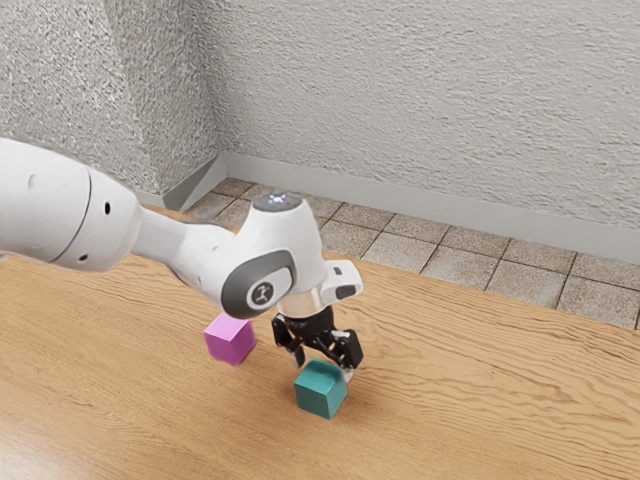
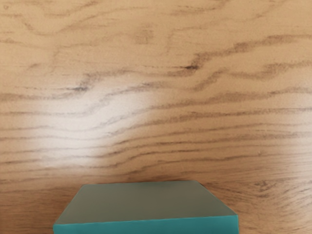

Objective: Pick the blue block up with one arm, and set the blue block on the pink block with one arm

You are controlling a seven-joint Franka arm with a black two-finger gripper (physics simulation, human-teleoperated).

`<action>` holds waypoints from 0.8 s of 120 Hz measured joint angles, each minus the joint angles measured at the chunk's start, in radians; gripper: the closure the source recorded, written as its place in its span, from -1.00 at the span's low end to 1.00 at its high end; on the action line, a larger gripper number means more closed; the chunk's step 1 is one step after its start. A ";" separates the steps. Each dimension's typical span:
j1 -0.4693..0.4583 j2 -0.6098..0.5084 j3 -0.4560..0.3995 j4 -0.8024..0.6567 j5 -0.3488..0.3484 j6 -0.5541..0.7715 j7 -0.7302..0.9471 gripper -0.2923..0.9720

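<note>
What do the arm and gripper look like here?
The arm is glossy white with rounded links, a grey round joint cap bearing a small white mark, and small dark holes on its thick link. The gripper is black.

the arm (image 1: 60, 215) runs off the exterior view's left edge. it hides the far top edge of the pink block (image 1: 229, 342). in the wrist view the blue block (image 2: 146, 207) is blurred and cut by the picture's edge, only one side and a sliver of its top showing.
</note>
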 joint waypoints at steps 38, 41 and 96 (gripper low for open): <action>0.000 -0.008 0.002 -0.045 -0.007 0.066 -0.001 -0.54; 0.000 -0.009 0.002 -0.047 -0.007 0.069 -0.001 -0.54; -0.014 0.004 0.007 -0.061 -0.030 0.092 -0.003 -0.52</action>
